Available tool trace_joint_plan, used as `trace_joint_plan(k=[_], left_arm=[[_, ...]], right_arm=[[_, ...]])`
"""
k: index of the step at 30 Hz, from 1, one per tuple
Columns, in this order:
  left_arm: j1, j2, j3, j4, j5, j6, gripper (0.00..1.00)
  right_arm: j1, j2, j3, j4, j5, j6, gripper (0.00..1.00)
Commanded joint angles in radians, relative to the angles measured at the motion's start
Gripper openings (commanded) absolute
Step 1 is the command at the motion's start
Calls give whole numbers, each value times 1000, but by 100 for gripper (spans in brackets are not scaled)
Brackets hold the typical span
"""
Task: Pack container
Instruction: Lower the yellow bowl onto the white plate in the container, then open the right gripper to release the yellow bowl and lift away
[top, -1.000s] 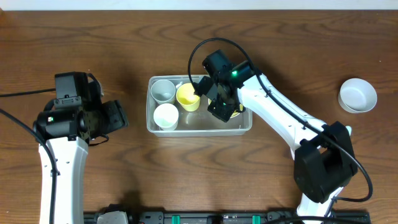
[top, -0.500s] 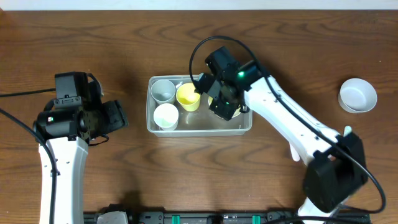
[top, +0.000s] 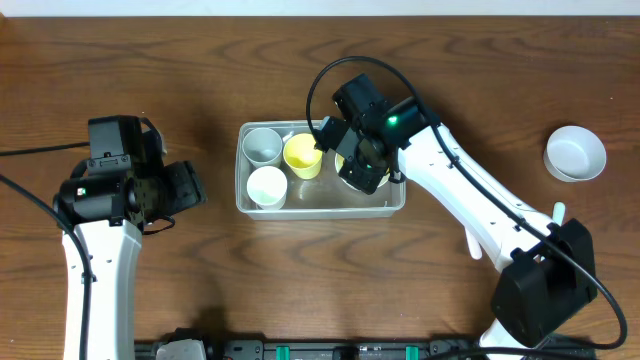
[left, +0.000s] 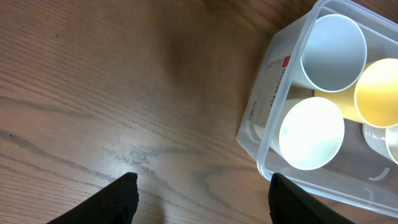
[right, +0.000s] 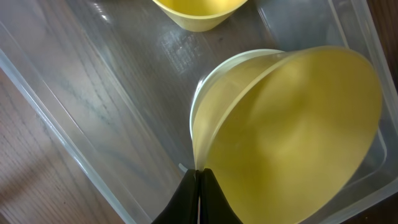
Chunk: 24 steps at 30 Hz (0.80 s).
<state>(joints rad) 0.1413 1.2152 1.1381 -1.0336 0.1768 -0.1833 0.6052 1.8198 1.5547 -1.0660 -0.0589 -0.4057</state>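
Note:
The clear container (top: 322, 196) sits mid-table. It holds two white cups (top: 263, 145) (top: 267, 186) at its left end and a yellow cup (top: 302, 155) beside them. My right gripper (top: 362, 165) is inside the container's right half, shut (right: 199, 177) on the rim of a tilted yellow bowl (right: 292, 137). That bowl leans over a second pale rim (right: 214, 78) beneath it. My left gripper (top: 185, 187) is open and empty over bare wood left of the container (left: 267, 93), and its fingertips (left: 205, 186) show in the left wrist view.
A white bowl (top: 575, 152) sits alone on the table at the far right. The right arm reaches across the table from the lower right to the container. The container's clear wall (right: 56, 118) runs close to the right of the held bowl.
My right gripper has risen slightly inside the container with the yellow bowl, and its arm swung right. The left arm has not moved.

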Motion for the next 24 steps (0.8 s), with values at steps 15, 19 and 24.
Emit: trace_joint_plan(k=[15, 19, 24], left_arm=[[4, -11, -6, 0, -5, -2, 68], [4, -11, -7, -1, -5, -2, 68], [4, -11, -7, -1, -5, -2, 67]], right_arm=[[-11, -13, 2, -15, 10, -14, 50], [-11, -13, 2, -15, 10, -15, 47], [-11, -12, -2, -20, 2, -15, 37]])
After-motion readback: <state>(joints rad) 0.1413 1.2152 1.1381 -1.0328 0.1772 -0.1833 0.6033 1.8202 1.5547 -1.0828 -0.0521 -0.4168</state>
